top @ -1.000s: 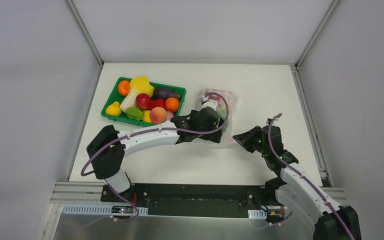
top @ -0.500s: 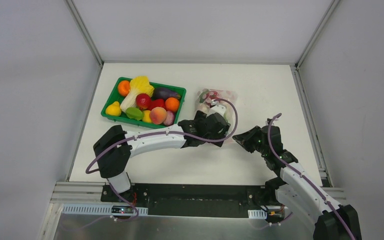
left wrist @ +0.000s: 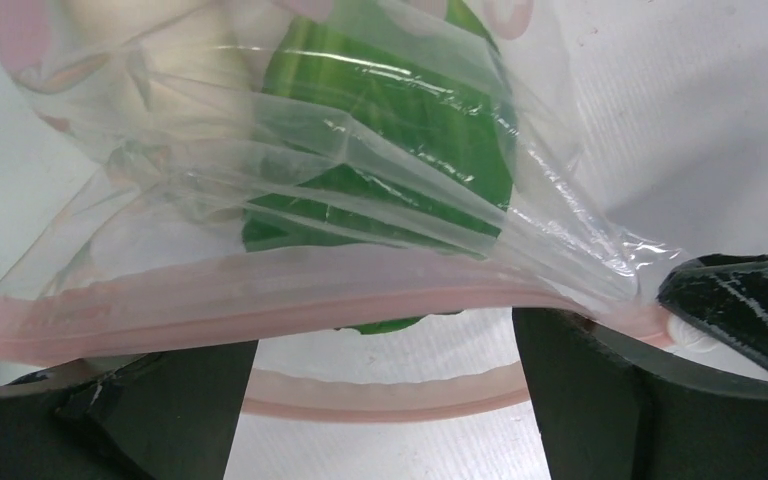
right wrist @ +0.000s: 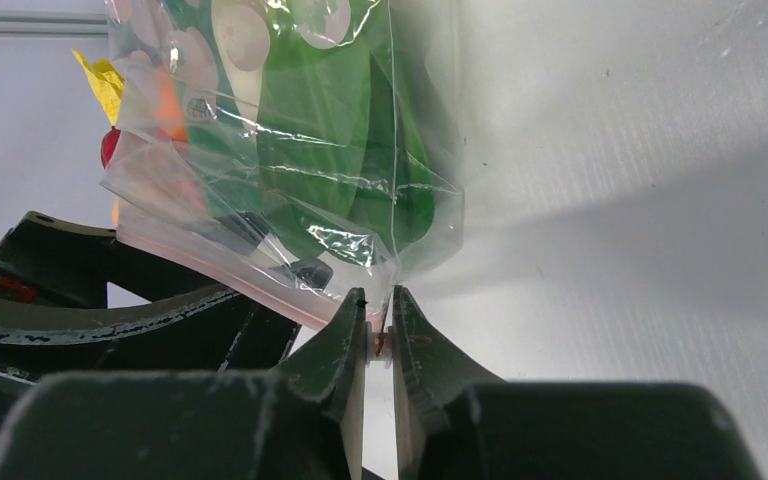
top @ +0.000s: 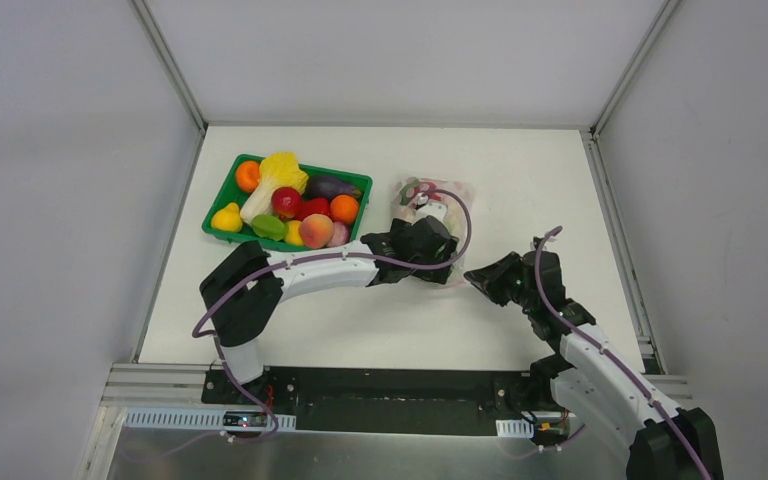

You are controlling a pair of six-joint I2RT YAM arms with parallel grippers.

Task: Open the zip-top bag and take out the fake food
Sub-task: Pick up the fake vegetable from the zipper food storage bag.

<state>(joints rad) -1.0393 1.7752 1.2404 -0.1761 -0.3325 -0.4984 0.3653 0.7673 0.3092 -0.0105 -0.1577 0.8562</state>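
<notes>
Fingers of the right gripper (right wrist: 378, 306) press together on the near-right corner of the pink zip strip (left wrist: 260, 290). Just left, the left gripper (left wrist: 385, 375) stands wide apart beneath the parted strip. The zip-top bag (right wrist: 290, 150) lies mid-table with green leaves (left wrist: 400, 120) inside; its other contents are blurred. The white table (top: 530, 170) runs right to a metal rail (top: 615, 215). At far left, a green tray (top: 352, 179) holds fake food (top: 315, 231).

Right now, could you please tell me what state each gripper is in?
Left gripper: open, jaws spread wide at the pink zip edge of the bag.
Right gripper: shut, pinching a corner of the bag.
</notes>
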